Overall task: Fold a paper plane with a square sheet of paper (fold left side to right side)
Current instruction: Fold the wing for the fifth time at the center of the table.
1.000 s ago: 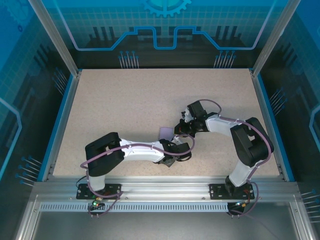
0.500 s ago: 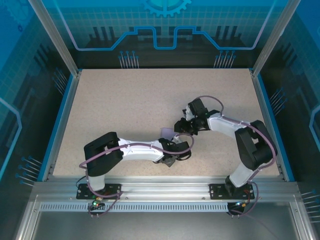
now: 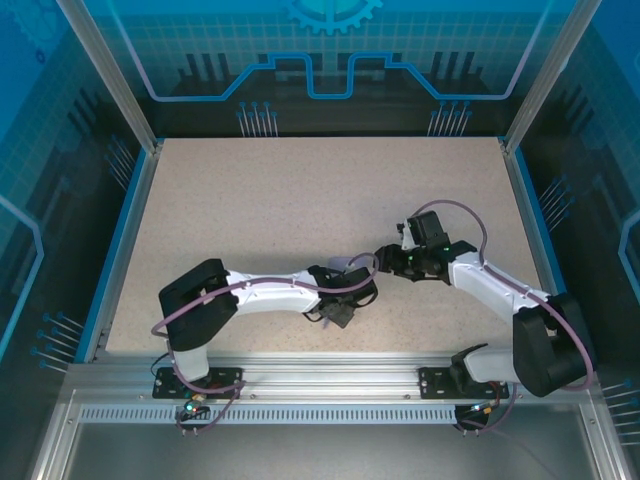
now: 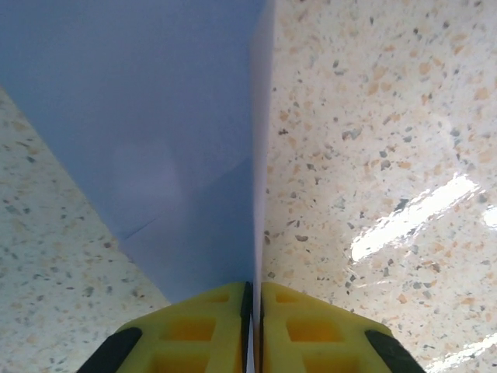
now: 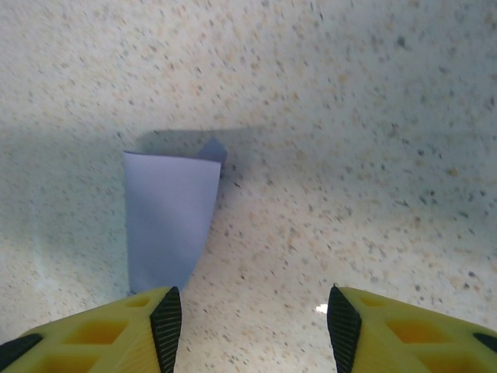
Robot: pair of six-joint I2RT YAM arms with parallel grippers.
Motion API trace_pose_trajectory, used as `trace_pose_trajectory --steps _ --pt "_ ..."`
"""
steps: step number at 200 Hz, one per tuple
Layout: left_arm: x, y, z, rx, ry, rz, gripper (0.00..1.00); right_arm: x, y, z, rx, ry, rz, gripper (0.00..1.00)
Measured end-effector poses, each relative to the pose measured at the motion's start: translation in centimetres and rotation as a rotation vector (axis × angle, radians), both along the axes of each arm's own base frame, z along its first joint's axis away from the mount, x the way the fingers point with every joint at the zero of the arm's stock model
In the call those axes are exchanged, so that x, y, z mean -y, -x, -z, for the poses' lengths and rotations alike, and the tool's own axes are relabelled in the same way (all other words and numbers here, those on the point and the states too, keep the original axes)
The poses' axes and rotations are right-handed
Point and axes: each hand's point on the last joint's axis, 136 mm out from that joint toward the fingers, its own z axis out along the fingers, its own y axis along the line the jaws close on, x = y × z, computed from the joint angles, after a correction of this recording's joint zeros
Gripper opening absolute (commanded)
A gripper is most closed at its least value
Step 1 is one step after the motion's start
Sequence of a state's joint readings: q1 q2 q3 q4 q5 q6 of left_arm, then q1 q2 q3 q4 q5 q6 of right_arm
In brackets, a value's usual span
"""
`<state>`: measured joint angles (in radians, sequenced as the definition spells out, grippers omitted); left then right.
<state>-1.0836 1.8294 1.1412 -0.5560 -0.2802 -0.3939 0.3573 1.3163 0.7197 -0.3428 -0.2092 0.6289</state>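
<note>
Enclosure: translucent blue panels (image 3: 330, 60) printed with a grid and circuit lines, framed by brushed aluminium rails (image 3: 320, 375).
Table: a flat matte top (image 3: 250, 200), beige with fine dark and orange speckles like terrazzo; in the left wrist view it is seen glossy, with white glare streaks.
Arms: white shells with black joints, looped by thin mauve cables; the left arm (image 3: 270, 295) is stretched low across the near table, and the right arm (image 3: 490, 290) is bent in from the right.
Task thing: the lavender paper (image 3: 350, 265) lies at the middle of the near half of the table, between the two wrists. It is thin, matte and unmarked.
Paper, overhead view: a small pale sliver is seen — the rest is hidden under the left wrist.
Paper, left wrist view: broad smooth layers (image 4: 155, 116) are seen, with a faint diagonal crease and one sharp straight edge running down into the fingers.
Paper, right wrist view: a tapered folded shape (image 5: 167, 221) is seen, wide at its far end, with a small corner raised behind it and a soft shadow cast around it.
Left claw: the left gripper (image 4: 253, 311) is slightly open around the paper's edge, its yellow fingers (image 4: 194, 334) just apart.
Right claw: the right gripper (image 5: 254, 311) is spread wide with bare table between its fingers — nothing is held; the paper lies ahead and to the left.
Pads: black inner faces (image 5: 166, 318) are seen on the yellow fingers.
</note>
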Motion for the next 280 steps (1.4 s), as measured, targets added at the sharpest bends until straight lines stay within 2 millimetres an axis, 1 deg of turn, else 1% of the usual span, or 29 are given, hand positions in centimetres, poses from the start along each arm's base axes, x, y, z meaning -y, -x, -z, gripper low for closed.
trace_pose_trajectory --steps 26,66,85,117,143,177,209,247,260,280 --pt "0.3 0.2 0.9 -0.026 -0.013 0.005 0.2 0.0 0.5 0.5 -0.015 -0.001 -0.006 0.55" --pt "0.7 0.2 0.7 -0.032 -0.004 0.008 0.24 -0.1 0.6 0.8 -0.026 -0.007 -0.01 0.56" --pt "0.7 0.3 0.8 -0.037 -0.002 0.01 0.25 -0.2 0.7 1.0 -0.038 -0.01 -0.015 0.56" --pt "0.8 0.4 0.8 -0.048 0.004 0.011 0.22 -0.3 0.9 1.3 -0.051 -0.011 -0.018 0.56" --pt "1.0 0.7 0.8 -0.063 0.013 0.014 0.22 -0.3 0.9 1.4 -0.055 -0.01 -0.018 0.56" --pt "1.1 0.9 0.9 -0.073 0.018 0.016 0.25 -0.3 0.9 1.5 -0.058 -0.009 -0.019 0.56" --pt "1.1 0.9 0.8 -0.076 0.023 0.0 0.26 -0.2 1.1 2.0 -0.077 -0.005 -0.02 0.56" --pt "1.2 0.8 0.2 -0.069 0.041 -0.008 0.27 -0.2 1.1 2.2 -0.085 -0.003 -0.02 0.56" --pt "1.2 0.8 -0.2 -0.064 0.05 -0.008 0.3 -0.2 1.1 2.2 -0.086 -0.002 -0.02 0.56" --pt "1.3 0.8 -0.4 -0.062 0.056 -0.011 0.29 -0.2 1.2 2.4 -0.091 -0.001 -0.02 0.56"
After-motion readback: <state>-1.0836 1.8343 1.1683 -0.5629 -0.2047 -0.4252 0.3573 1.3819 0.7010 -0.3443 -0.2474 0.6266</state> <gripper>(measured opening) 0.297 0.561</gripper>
